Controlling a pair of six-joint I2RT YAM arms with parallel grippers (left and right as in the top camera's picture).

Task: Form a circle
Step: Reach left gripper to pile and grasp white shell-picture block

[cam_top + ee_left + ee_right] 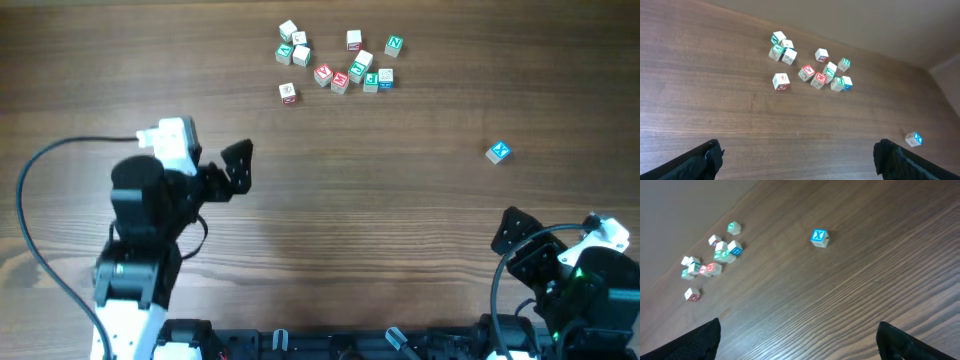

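1. Currently the left gripper (228, 172) hangs over the left side of the counter (400, 220); jaws wide apart, nothing between them.
2. Far centre: the letter cubes (341, 79) lie in a loose scatter, some touching; one red-marked cube (288, 92) sits just apart at its left; no ring shape shows, so I judge the task not begun.
3. The blue X cube (498, 152) sits alone, well to the right of the scatter.
4. The right gripper (520, 245) is at the near right; jaws wide, empty; all the arranging is left.

Dark wood-grain table (400, 230), even light — beige backdrop (880, 20) beyond far edge
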